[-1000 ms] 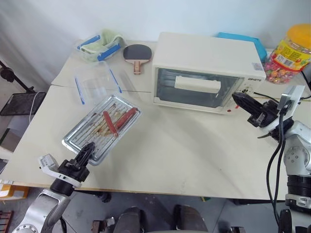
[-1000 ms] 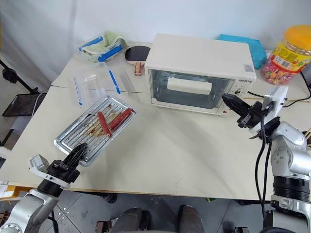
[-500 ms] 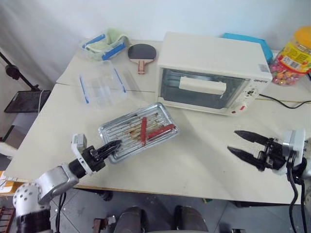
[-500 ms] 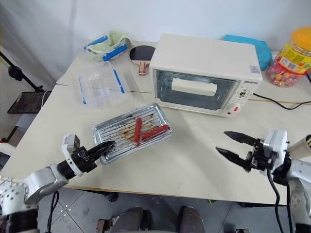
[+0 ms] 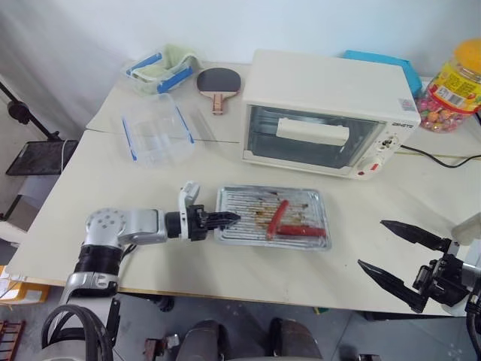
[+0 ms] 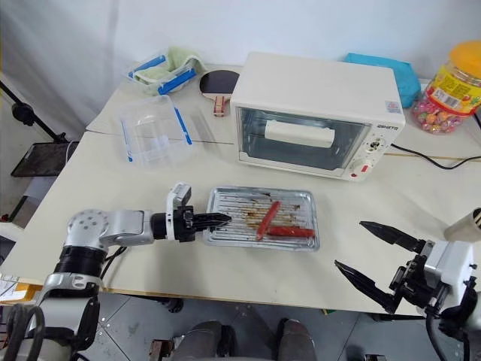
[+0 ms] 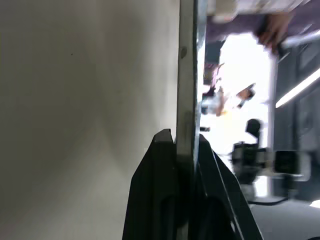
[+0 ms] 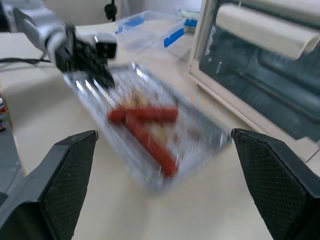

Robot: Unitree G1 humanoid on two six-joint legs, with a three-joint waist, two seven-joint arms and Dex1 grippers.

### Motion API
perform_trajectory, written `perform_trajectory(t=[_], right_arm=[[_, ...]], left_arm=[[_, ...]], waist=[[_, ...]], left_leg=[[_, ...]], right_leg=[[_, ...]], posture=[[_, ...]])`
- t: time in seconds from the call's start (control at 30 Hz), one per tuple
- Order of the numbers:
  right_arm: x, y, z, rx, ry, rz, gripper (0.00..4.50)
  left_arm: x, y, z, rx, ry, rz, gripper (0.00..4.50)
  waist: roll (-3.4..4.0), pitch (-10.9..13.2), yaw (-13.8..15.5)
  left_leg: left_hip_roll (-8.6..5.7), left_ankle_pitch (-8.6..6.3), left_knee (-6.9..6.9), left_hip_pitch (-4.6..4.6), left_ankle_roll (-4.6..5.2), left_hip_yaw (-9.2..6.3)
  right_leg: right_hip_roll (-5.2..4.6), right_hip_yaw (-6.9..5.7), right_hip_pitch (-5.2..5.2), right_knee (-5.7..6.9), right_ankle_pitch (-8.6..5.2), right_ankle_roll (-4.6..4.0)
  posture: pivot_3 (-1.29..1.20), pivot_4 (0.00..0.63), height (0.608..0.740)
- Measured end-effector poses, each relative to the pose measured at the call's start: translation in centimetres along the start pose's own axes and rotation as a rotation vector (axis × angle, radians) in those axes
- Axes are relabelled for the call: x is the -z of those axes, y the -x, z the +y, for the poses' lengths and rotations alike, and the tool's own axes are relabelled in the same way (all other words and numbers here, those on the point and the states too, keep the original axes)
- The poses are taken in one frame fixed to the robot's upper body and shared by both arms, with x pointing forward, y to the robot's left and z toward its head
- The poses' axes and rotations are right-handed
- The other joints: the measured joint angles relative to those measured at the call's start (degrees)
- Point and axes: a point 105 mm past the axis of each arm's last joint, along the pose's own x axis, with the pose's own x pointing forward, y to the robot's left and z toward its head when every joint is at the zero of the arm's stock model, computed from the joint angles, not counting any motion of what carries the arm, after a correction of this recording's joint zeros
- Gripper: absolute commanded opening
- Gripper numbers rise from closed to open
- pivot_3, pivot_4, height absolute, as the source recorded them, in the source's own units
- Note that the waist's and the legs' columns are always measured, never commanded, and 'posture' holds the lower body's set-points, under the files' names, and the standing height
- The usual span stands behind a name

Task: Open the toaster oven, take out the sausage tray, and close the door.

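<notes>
The cream-white toaster oven (image 5: 331, 90) stands at the back of the table, its glass door (image 5: 308, 143) closed, bar handle (image 5: 312, 131) across it. The silvery sausage tray (image 5: 244, 207) lies flat on the table in front of the oven, holding two red sausages (image 5: 279, 216). My left gripper (image 5: 228, 219) is shut on the tray's left rim (image 7: 187, 75); in the left wrist view its two fingers (image 7: 159, 165) pinch the thin metal edge. My right gripper (image 5: 372, 243) hangs open and empty at the table's front right, apart from the tray (image 8: 150, 135).
A clear plastic box with blue clips (image 5: 154, 135) lies at the left. Behind it are a second box with a green cloth (image 5: 158, 66) and a table-tennis paddle (image 5: 212, 83). A candy jar (image 5: 455, 83) and a black cord (image 5: 443, 156) are at the right.
The left gripper has dragged the tray right and turned it, from the table's left front to in front of the oven. The right gripper has opened and drawn back from the oven's knobs.
</notes>
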Motion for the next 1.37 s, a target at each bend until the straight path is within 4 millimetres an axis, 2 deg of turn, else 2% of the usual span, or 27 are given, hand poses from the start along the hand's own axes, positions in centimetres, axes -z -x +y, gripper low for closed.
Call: perform_trajectory(t=[0.13,0.3,0.43,0.63,0.73,0.8,0.93,1.03,1.13,1.2,1.37], right_arm=[[0.0,0.6,0.9,0.007,-0.030,0.040,4.46],[1.4,3.0,1.5,0.055,-0.085,0.126,4.46],[2.4,4.5,1.6,0.076,-0.102,0.163,4.50],[2.9,4.9,1.2,0.080,-0.089,0.168,4.50],[2.9,4.7,1.0,0.066,-0.078,0.155,4.50],[3.0,4.8,0.8,0.060,-0.076,0.154,4.50],[3.3,4.8,0.3,0.041,-0.080,0.154,4.50],[3.5,4.5,0.0,0.014,-0.082,0.142,4.50],[3.3,3.6,-0.8,-0.040,-0.060,0.124,4.50],[3.1,3.1,-1.3,-0.066,-0.051,0.117,4.50],[2.7,2.2,-2.4,-0.102,-0.035,0.089,4.50]], left_arm=[[-0.3,-1.7,-0.2,-0.003,-0.040,0.047,0.00],[-0.5,-2.8,-0.4,-0.015,-0.094,0.083,0.00],[-0.3,-3.1,-0.1,-0.021,-0.100,0.103,1.18],[-0.1,-2.5,0.1,-0.035,-0.130,0.107,3.06],[-0.1,-1.1,-0.1,-0.034,-0.197,0.080,3.97],[-0.6,0.8,-0.1,-0.059,-0.296,0.030,4.46],[-1.0,5.3,0.8,-0.133,-0.565,-0.070,4.46],[-0.7,7.8,1.0,-0.118,-0.776,-0.097,4.46],[0.1,10.4,0.5,-0.094,-1.148,-0.073,4.46],[0.3,11.0,-0.1,-0.084,-1.299,-0.068,4.46],[1.6,11.8,-0.1,-0.067,-1.456,-0.019,4.46]], waist=[[0.00,0.00,0.21],[0.00,0.00,0.68],[-0.01,0.01,0.66],[-0.01,0.00,0.19],[-0.01,0.00,-0.20],[0.00,0.00,-0.56],[0.04,-0.01,-0.76],[0.06,0.01,-0.58],[0.09,0.03,-0.32],[0.10,0.04,0.06],[0.10,0.04,-0.16]], left_leg=[[0.01,0.02,-0.07,0.00,-0.03,0.01],[-0.01,0.03,-0.18,0.00,-0.01,0.11],[0.02,0.04,-0.19,0.03,0.00,0.14],[0.07,0.03,-0.29,0.04,-0.04,0.14],[0.09,0.04,-0.36,0.06,-0.07,0.15],[0.15,0.05,-0.42,0.10,-0.13,0.23],[0.18,0.02,-0.47,0.13,-0.24,0.34],[0.13,-0.10,-0.47,0.03,-0.42,0.45],[0.11,-0.14,-0.48,-0.12,-0.45,0.61],[0.13,-0.14,-0.48,-0.14,-0.42,0.56],[0.19,-0.05,-0.50,-0.14,-0.02,0.69]], right_leg=[[0.02,0.00,-0.01,-0.06,0.00,0.00],[0.02,0.07,-0.01,-0.29,0.07,0.13],[0.01,0.14,-0.01,-0.30,0.08,0.15],[0.00,0.18,-0.07,-0.31,0.08,0.14],[0.01,0.23,-0.11,-0.32,0.07,0.14],[0.05,0.27,-0.15,-0.31,0.06,0.11],[0.04,0.36,-0.27,-0.30,0.02,0.04],[-0.19,0.47,-0.47,-0.41,0.01,0.01],[-0.43,0.54,-0.73,-0.38,0.02,-0.01],[-0.53,0.57,-0.75,-0.37,0.03,-0.02],[-0.40,0.49,-0.81,-0.13,0.03,-0.02]], posture=[[0.00,0.150,0.740],[0.00,0.150,0.740],[0.00,0.150,0.740],[0.00,0.150,0.740],[0.00,0.150,0.740],[0.00,0.150,0.740],[0.00,0.150,0.740],[0.00,0.150,0.740],[0.00,0.150,0.740],[0.00,0.150,0.740],[0.00,0.150,0.740]])
